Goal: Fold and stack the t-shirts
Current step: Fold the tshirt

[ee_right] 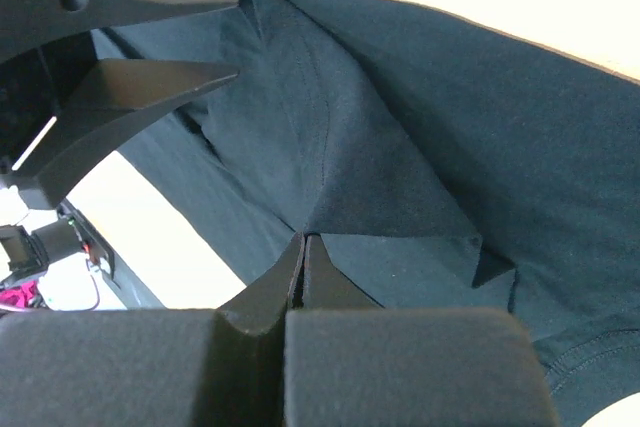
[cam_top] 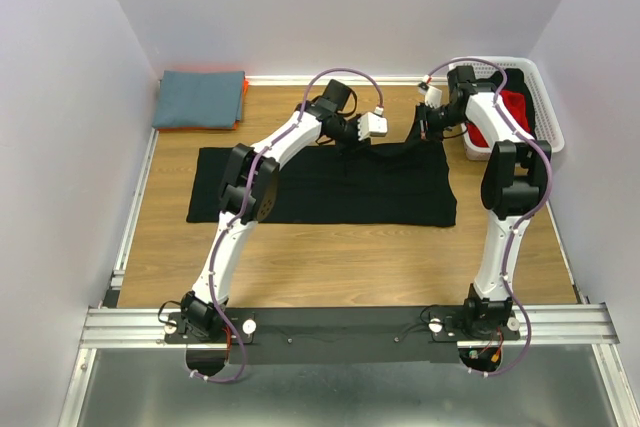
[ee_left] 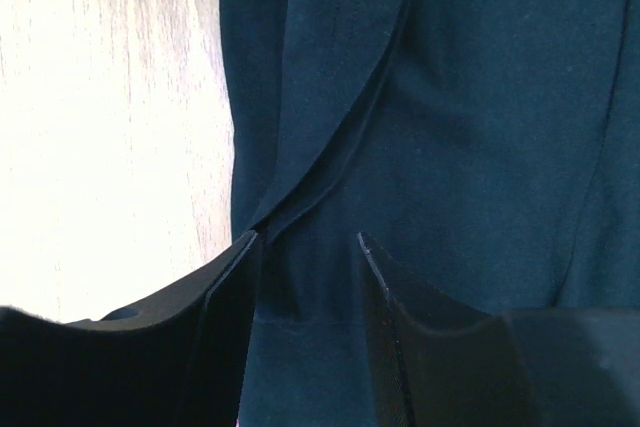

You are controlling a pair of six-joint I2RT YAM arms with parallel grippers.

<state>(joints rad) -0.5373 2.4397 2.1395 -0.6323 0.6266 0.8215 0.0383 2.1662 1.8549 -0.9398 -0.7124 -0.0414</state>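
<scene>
Black t-shirt (cam_top: 330,187); slate-blue t-shirt (cam_top: 200,97); orange t-shirt (cam_top: 196,128); red t-shirt (cam_top: 516,107); white mesh basket (cam_top: 548,112); brown wood-grain table (cam_top: 330,257).

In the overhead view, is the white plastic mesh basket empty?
No, a bright red cloth t-shirt lies inside the white plastic mesh basket.

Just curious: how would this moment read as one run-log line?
black t-shirt: spread out | left tool: open astride a fold | right tool: shut on the cloth

Spread t-shirt (cam_top: 330,187) at table (cam_top: 330,257) centre, folded stack (cam_top: 200,99) back-left, basket (cam_top: 547,112) back-right
</scene>
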